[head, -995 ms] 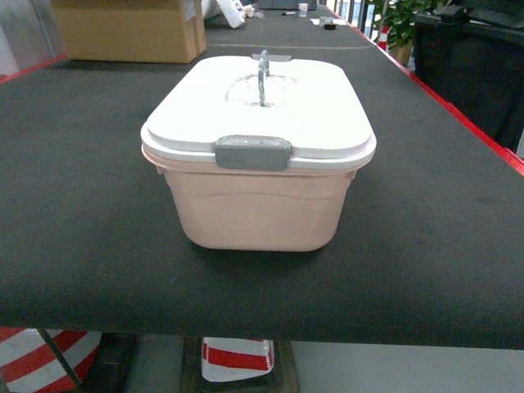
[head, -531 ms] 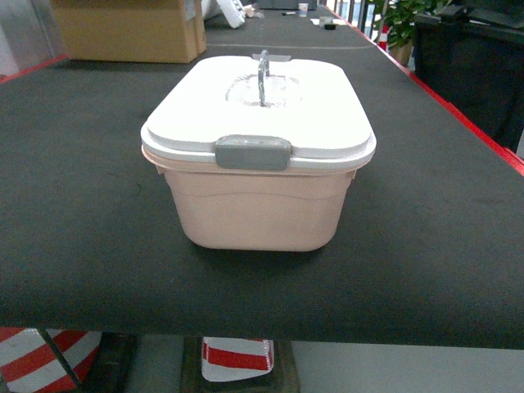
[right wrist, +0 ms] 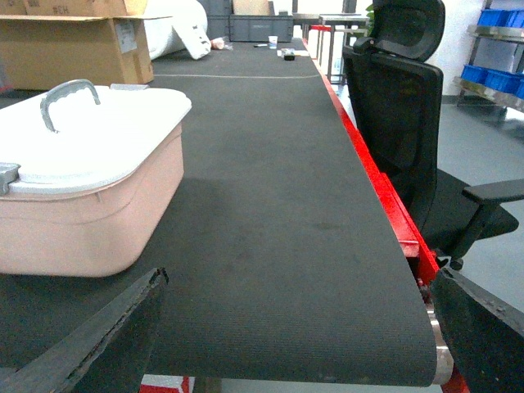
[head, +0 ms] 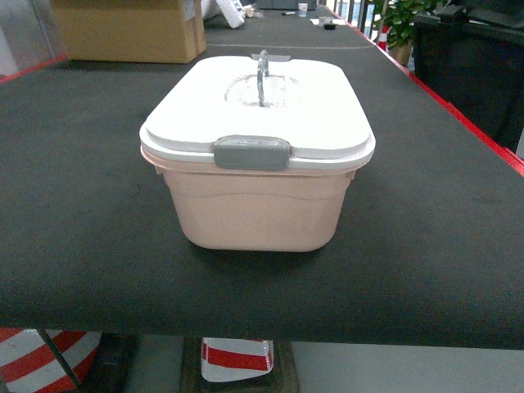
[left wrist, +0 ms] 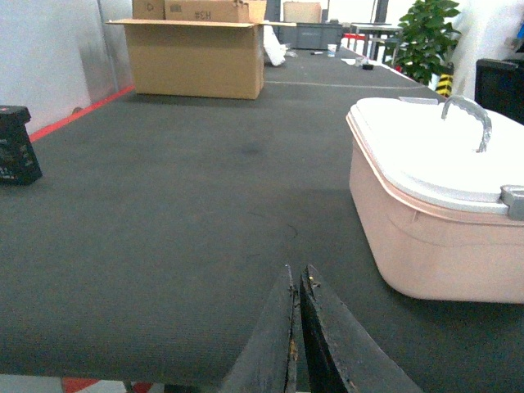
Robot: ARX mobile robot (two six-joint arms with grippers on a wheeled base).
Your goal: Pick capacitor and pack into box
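Head: box [head: 257,209] sits mid-table on black mat [head: 74,229], white lid [head: 311,123] on, grey front latch [head: 251,153] down, handle [head: 262,75] up. Cardboard carton [head: 131,31] far left. No capacitor seen.
L wrist: left gripper [left wrist: 295,282] fingers pressed together, holding nothing; box to its right.
R wrist: right gripper [right wrist: 299,299] fingers spread wide, nothing between; box near left, office chair [right wrist: 409,123] right.

Left gripper [left wrist: 295,282] low at bottom edge of its wrist view, black fingers [left wrist: 274,336] pressed together tip to tip, nothing between them. Right gripper [right wrist: 299,282] spread wide, one finger [right wrist: 106,327] at lower left, the other at lower right of its wrist view, nothing held. Neither arm visible in head view.
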